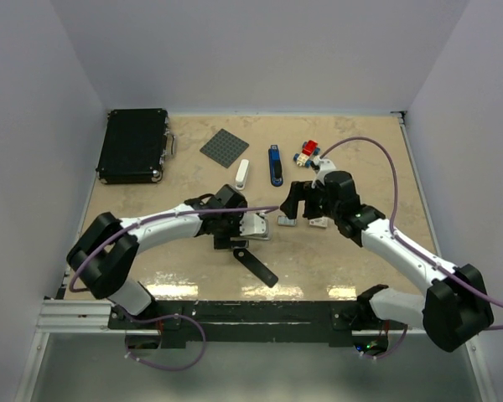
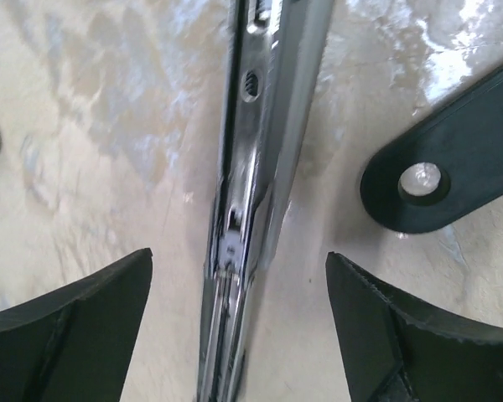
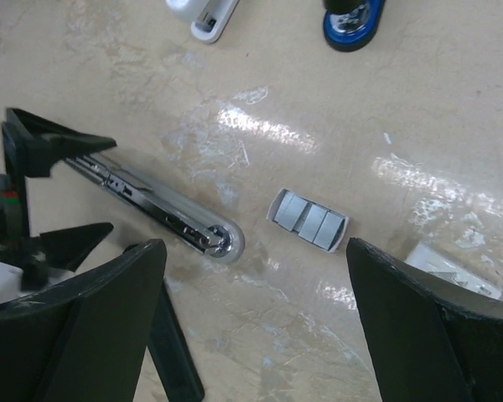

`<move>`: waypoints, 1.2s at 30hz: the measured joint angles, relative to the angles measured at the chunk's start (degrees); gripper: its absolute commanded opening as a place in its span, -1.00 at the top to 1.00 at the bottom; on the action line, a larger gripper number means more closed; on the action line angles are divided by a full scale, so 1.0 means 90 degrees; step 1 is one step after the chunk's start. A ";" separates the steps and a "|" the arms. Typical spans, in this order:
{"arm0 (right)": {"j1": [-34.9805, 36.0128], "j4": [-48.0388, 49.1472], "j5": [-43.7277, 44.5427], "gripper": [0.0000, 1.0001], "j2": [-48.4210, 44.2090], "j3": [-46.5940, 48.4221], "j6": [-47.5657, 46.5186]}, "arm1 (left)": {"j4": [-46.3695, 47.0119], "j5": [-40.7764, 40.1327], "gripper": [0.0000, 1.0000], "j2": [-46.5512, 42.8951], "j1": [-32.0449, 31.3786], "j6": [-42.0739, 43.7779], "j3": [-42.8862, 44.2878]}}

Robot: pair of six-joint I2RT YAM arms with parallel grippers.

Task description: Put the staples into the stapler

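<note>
1. Staples. The staples (image 3: 308, 222) lie flat on the bench (image 1: 360, 167) near its middle, well clear of every edge. They show as grey strips side by side in an open white tray. A white piece (image 3: 448, 264), which I judge to be the box sleeve, lies just beside the tray toward the right edge and is partly hidden behind my right finger. No strip is out of the tray.

2. Stapler. The stapler (image 1: 258, 266) lies open just left of the staples, with a separate black bar lying apart from it toward the near edge. The metal magazine rail (image 3: 151, 205) is exposed, and its rounded end points at the tray, near it but apart. The stretch of channel seen in the left wrist view shows no strip of staples.

3. Claws.
- My left claw (image 2: 239, 255) is spread wide and straddles the magazine rail. Neither finger visibly touches the rail, and the claw grips nothing.
- My right claw (image 3: 251, 318) hangs above the tray, spread wide and empty.

4. Progress, as judged. Done: box opened, stapler opened. Left to do: lift a strip, seat it in the channel, close the stapler. The task stands at roughly the halfway preparation point, with the loading itself not yet begun.

5. Surroundings. A white stapler (image 1: 242, 173), a blue stapler (image 1: 275, 165), a toy-brick car (image 1: 308, 152) and a grey baseplate (image 1: 225, 147) lie toward the far edge. A black case (image 1: 134, 146) occupies the far left corner.
</note>
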 measured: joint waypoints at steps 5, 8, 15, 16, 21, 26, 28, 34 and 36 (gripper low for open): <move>0.0304 0.0012 -0.0406 -0.82 0.0794 0.0476 -0.0209 | 0.0442 -0.0563 -1.00 -0.1392 0.0000 -0.1494 -0.0658; 0.0651 0.0019 -0.0588 -0.80 0.1341 0.0821 -0.0333 | 0.0760 -0.0874 -1.00 -0.2195 0.0000 -0.2572 -0.1032; 0.1122 0.0187 -0.0981 -0.75 0.2506 0.1333 -0.0430 | 0.0976 -0.1797 -1.00 -0.2244 -0.0027 -0.4388 -0.1124; 0.1137 0.0202 -0.1008 -0.74 0.2635 0.1336 -0.0427 | 0.0969 -0.1955 -1.00 -0.2174 -0.0027 -0.4612 -0.1124; 0.1239 0.0136 -0.1120 -0.72 0.3036 0.1333 -0.0418 | 0.0998 -0.2336 -1.00 -0.2154 0.0221 -0.5462 -0.1120; 0.1537 0.0109 -0.1158 -0.68 0.3055 0.1319 -0.0359 | 0.1185 -0.2324 -1.00 -0.2623 0.0884 -0.5901 -0.1115; 0.1705 0.0107 -0.1163 -0.67 0.3028 0.1258 -0.0296 | 0.1331 -0.2295 -1.00 -0.2934 0.1134 -0.5938 -0.1105; 0.2142 -0.0032 -0.1212 -0.65 0.2905 0.1078 -0.0024 | 0.1940 -0.2302 -1.00 -0.3483 0.1345 -0.5724 -0.0928; 0.2300 -0.0097 -0.1209 -0.65 0.2902 0.1069 0.0068 | 0.2183 -0.2307 -1.00 -0.3529 0.1350 -0.5598 -0.0911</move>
